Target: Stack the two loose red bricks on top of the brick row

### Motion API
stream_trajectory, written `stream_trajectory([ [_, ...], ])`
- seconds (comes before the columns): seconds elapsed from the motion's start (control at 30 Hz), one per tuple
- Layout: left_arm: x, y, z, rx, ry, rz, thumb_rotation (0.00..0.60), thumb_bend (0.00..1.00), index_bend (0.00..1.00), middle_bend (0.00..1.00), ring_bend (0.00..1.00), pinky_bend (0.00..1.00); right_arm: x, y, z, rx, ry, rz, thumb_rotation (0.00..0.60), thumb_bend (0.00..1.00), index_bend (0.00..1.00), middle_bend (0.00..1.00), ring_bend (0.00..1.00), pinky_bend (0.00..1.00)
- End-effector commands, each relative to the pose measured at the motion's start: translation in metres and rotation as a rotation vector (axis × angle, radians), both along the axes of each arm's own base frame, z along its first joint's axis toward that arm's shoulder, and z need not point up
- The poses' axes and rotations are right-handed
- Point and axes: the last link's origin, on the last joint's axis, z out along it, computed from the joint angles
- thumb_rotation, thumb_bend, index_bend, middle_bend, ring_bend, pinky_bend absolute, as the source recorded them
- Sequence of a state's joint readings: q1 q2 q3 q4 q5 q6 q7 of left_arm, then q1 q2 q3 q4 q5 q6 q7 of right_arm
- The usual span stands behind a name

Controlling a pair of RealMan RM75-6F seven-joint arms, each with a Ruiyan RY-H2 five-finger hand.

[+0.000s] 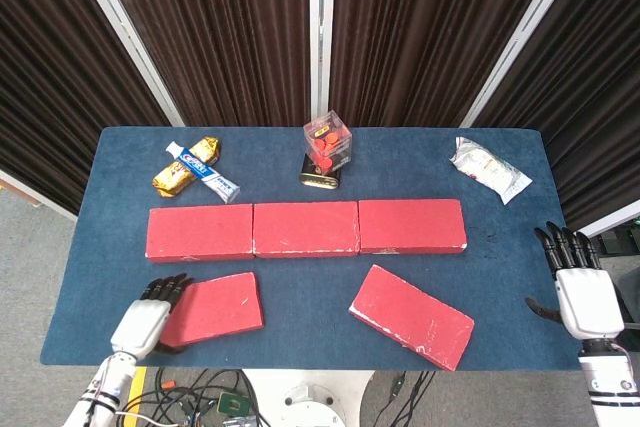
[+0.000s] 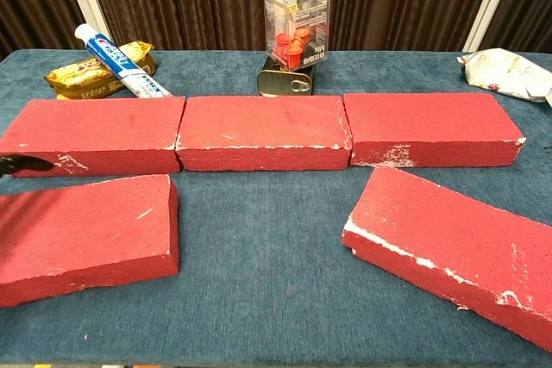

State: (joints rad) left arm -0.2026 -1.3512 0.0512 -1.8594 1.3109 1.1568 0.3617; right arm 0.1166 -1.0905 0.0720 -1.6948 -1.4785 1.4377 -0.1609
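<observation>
Left hand over loose brick — fingers (black) extended.

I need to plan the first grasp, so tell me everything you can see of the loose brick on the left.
The left loose brick is a flat red slab with white scuffs and chipped edges, looking like painted foam or clay. It lies flat on the blue table, slightly skewed, in front of the brick row with a gap between. The left hand is over its left end.
</observation>
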Motion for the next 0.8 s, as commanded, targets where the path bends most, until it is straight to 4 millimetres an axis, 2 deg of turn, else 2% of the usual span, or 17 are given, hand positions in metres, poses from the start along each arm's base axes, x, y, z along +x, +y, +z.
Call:
stream_trajectory([
  [0.03, 0.006, 0.004, -0.005, 0.001, -0.007, 0.007, 0.600, 0.00, 0.00, 0.00, 0.00, 0.00, -0.001, 0.000, 0.000, -0.002, -0.001, -0.002, 0.600, 0.04, 0.00, 0.00, 0.00, 0.00],
  [0.4, 0.013, 0.014, -0.018, -0.008, 0.047, 0.020, 0.600, 0.00, 0.00, 0.00, 0.00, 0.00, -0.008, 0.000, 0.002, -0.017, -0.004, -0.020, 0.600, 0.05, 0.00, 0.00, 0.00, 0.00],
  [0.8, 0.011, 0.019, -0.021, -0.030, 0.092, 0.076, 0.600, 0.00, 0.00, 0.00, 0.00, 0.00, -0.012, 0.000, 0.005, -0.032, -0.008, -0.026, 0.600, 0.07, 0.00, 0.00, 0.00, 0.00],
])
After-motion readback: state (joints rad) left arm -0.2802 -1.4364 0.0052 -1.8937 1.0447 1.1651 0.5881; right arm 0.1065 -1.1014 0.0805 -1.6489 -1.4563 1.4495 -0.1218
